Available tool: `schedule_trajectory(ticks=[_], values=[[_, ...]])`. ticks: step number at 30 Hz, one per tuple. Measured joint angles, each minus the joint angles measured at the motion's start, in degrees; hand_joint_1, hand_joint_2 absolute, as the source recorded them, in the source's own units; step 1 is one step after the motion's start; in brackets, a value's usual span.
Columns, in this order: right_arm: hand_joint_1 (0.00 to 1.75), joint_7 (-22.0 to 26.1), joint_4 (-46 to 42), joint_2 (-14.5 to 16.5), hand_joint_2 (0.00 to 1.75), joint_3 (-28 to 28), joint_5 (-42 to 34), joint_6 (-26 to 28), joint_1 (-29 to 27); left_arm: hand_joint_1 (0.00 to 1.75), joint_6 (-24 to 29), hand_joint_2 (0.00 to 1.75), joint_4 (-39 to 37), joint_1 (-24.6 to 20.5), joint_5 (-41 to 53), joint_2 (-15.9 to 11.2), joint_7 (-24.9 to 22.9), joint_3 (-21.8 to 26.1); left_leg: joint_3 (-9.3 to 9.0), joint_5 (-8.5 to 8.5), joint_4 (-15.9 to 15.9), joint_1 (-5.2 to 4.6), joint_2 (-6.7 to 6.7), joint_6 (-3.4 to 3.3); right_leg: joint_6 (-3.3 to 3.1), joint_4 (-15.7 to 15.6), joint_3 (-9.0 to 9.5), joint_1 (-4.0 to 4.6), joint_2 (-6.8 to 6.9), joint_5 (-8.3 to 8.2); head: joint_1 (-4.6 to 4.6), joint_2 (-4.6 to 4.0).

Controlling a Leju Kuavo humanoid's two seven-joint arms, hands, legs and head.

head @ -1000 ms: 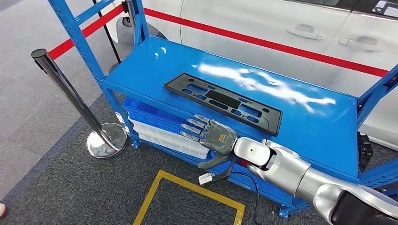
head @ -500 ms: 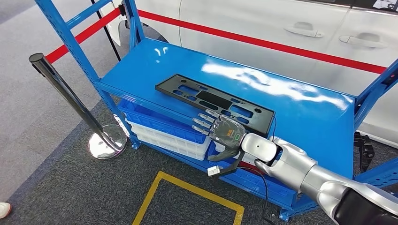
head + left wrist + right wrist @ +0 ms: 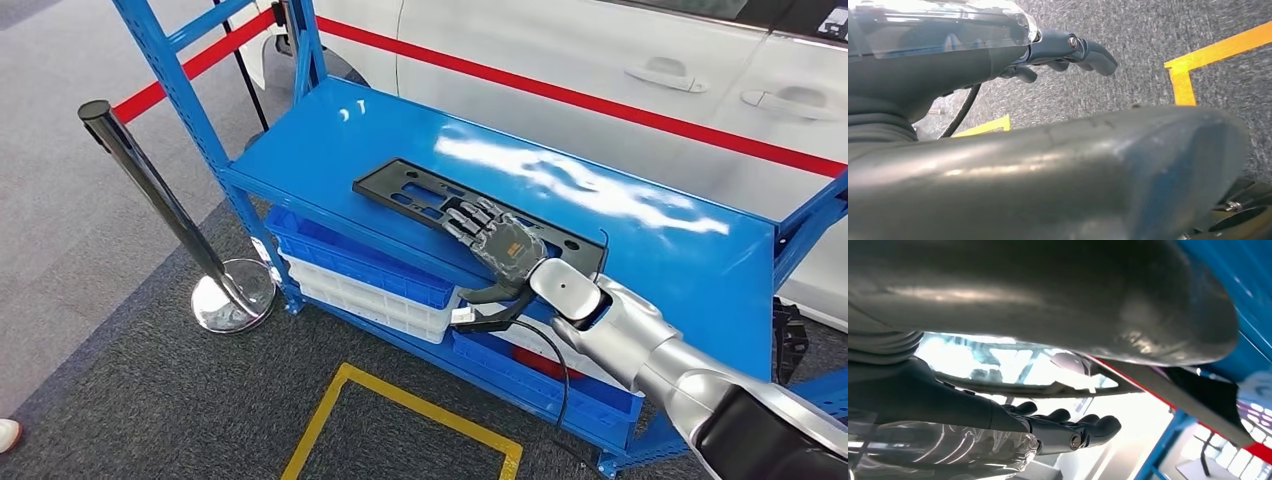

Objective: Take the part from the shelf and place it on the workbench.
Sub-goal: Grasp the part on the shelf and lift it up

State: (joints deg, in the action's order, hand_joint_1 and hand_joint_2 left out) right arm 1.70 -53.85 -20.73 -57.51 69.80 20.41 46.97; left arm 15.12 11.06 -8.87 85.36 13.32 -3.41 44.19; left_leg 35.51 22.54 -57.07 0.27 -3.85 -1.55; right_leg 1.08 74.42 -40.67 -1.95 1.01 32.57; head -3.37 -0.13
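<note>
The part (image 3: 478,215), a long flat black plastic plate with cut-out slots, lay flat on the top surface of the blue shelf (image 3: 660,250), running slantwise near the front edge. The step in hand looked like the reach and grasp. Since the plate was thin and lay flush on the metal, a good grip would probably call for the fingers to hook over its near long edge or through one of the slots while the thumb came up under the shelf lip or against the plate's edge; pressing straight down would likely only pin it. A hold near the middle of its length should keep it from tipping when lifted. The right hand (image 3: 500,245) was over the middle of the plate, palm down, its fingers (image 3: 468,217) stretched out and slightly apart across the slots and the thumb hanging below the shelf's front edge; it held nothing, and whether the fingertips touched the plastic could not be told. The left hand (image 3: 1068,52) hung over grey carpet with yellow floor tape (image 3: 1193,65), fingers stretched out and holding nothing.
</note>
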Motion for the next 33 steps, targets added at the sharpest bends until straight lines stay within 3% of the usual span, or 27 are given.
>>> schedule_trajectory(ticks=[1,3,4,6,7,9,11,13,14,15,16,19,21,25,28,30,32,33], values=[[0.0,-0.2,0.9,0.3,0.0,0.5,0.1,0.0,0.1,0.0,0.0,0.0,0.0,0.0,0.0,0.0,0.0,0.0,-0.01,0.14,-0.2,0.11,-0.16,0.18,0.18,-1.5,0.56,-0.22,0.05,-1.7,0.0,0.0],[0.0,-1.1,2.7,0.9,0.0,1.7,0.3,-0.3,0.7,0.0,0.0,0.0,0.0,0.0,0.0,0.0,0.0,0.0,0.17,0.66,-0.9,0.25,-0.38,0.79,0.48,-7.9,3.38,-0.38,1.12,-5.62,0.01,0.0],[0.0,-1.9,3.5,1.3,0.0,2.2,0.6,-0.4,1.2,0.0,0.0,0.0,0.0,0.0,0.1,0.0,0.1,0.0,0.42,0.96,-1.3,0.19,-0.33,1.15,0.46,-11.0,4.72,-0.23,1.85,-6.52,0.01,0.0],[0.0,-3.6,5.6,2.2,0.0,3.2,1.0,-0.7,2.1,0.0,0.0,0.0,0.0,0.1,0.2,0.0,0.1,0.0,1.21,1.18,-1.8,-0.14,-0.13,1.85,-0.09,-13.3,5.57,0.23,2.93,-6.07,0.0,0.0],[0.0,-4.2,6.7,2.6,0.0,3.9,1.1,-0.7,2.5,0.0,-0.1,0.0,0.0,0.1,0.3,0.0,0.2,0.0,1.41,1.19,-2.0,-0.19,0.03,2.1,-0.52,-13.7,5.57,0.31,2.8,-5.83,0.0,0.0],[0.0,-4.6,8.7,3.0,0.87,5.5,1.4,-0.6,3.1,0.0,-0.1,0.0,0.0,0.1,0.4,0.0,0.2,0.0,1.58,1.79,-2.5,-0.06,0.62,2.71,-1.25,-13.7,5.46,0.26,2.81,-5.81,0.0,0.0],[0.0,-4.6,10.6,3.0,1.75,7.0,1.7,-0.6,3.9,0.0,-0.2,0.0,0.0,0.0,0.4,0.0,0.2,0.0,3.17,4.53,-6.5,0.0,1.68,3.38,-1.9,-13.9,5.52,0.26,3.04,-5.87,-0.01,0.0],[0.0,-4.6,12.4,3.0,1.75,7.8,2.6,-0.6,4.4,0.0,-0.2,0.0,0.0,-0.1,0.4,0.0,0.2,0.0,6.78,8.27,-13.9,-0.03,2.43,3.78,-2.26,-13.9,5.54,0.55,3.17,-5.83,0.0,0.0],[0.0,-4.6,13.2,3.0,1.75,8.0,3.2,-0.6,4.4,0.0,-0.3,0.0,0.0,0.0,0.4,0.0,0.2,0.0,8.33,9.31,-16.9,-0.03,2.57,3.83,-2.34,-13.9,5.54,0.69,3.18,-5.81,0.0,0.0],[0.0,-4.7,13.9,2.9,1.75,8.2,3.6,-0.6,4.4,0.0,-0.3,0.0,0.0,0.1,0.4,0.0,0.2,0.0,9.01,9.25,-18.1,-0.05,2.61,3.77,-2.38,-13.9,5.55,0.8,3.14,-5.79,0.0,0.0],[0.0,-4.7,14.5,2.9,1.75,8.4,3.9,-0.6,4.4,0.0,-0.4,0.0,0.0,0.1,0.4,0.0,0.2,0.0,8.59,8.08,-17.0,-0.08,2.61,3.59,-2.39,-13.9,5.58,0.89,3.03,-5.78,0.0,0.0],[0.0,-4.7,15.4,2.9,1.75,8.6,4.2,-0.6,4.6,0.0,-0.4,0.0,0.0,0.1,0.4,0.0,0.3,0.0,3.65,2.47,-6.0,-0.3,1.31,2.46,-2.19,-13.9,5.79,1.07,2.43,-5.69,0.0,0.0],[0.0,-4.7,15.8,2.9,1.75,8.7,4.3,-0.6,4.7,0.0,-0.5,0.0,0.0,0.1,0.4,0.0,0.3,0.0,2.14,1.01,-2.3,-0.63,0.41,1.68,-1.62,-14.0,5.96,1.17,2.11,-5.65,0.0,0.0],[0.0,-5.3,16.8,3.3,1.75,8.9,5.4,-0.6,4.9,0.0,-0.6,0.0,0.0,-0.1,0.4,0.0,0.2,0.0,1.24,0.08,-0.8,-0.34,0.57,0.29,-0.48,-13.7,5.8,0.98,1.64,-4.88,0.01,0.0],[0.0,-6.3,18.1,4.6,1.75,8.9,8.0,-0.6,5.1,0.0,-0.6,0.0,0.0,-0.3,0.4,0.1,0.4,0.0,0.78,-0.35,-0.2,-0.1,0.6,-0.25,-0.23,-6.0,2.54,0.6,0.36,-0.89,0.02,0.0],[0.0,-6.8,19.1,5.7,1.75,8.8,9.7,-0.6,4.9,0.0,-0.6,0.0,0.0,-0.3,0.4,0.1,0.5,0.0,0.76,-0.29,-0.3,-0.1,0.6,-0.3,0.0,-0.7,-0.02,0.44,-0.03,0.62,0.02,0.0],[0.0,-7.4,20.1,7.1,1.75,8.7,11.5,-0.6,4.9,0.0,-0.6,0.0,0.0,-0.2,0.4,0.0,0.6,0.0,0.73,-0.09,-0.5,-0.07,0.62,-0.22,0.27,-0.3,-0.59,0.18,-0.07,-0.93,0.02,0.0],[0.0,-7.6,20.5,7.8,1.75,8.7,12.3,-0.6,5.0,0.0,-0.6,0.0,0.0,-0.1,0.4,0.0,0.7,0.0,0.71,0.12,-0.8,-0.02,0.65,-0.07,0.36,-2.8,0.37,0.05,0.11,-2.96,0.02,0.0]])
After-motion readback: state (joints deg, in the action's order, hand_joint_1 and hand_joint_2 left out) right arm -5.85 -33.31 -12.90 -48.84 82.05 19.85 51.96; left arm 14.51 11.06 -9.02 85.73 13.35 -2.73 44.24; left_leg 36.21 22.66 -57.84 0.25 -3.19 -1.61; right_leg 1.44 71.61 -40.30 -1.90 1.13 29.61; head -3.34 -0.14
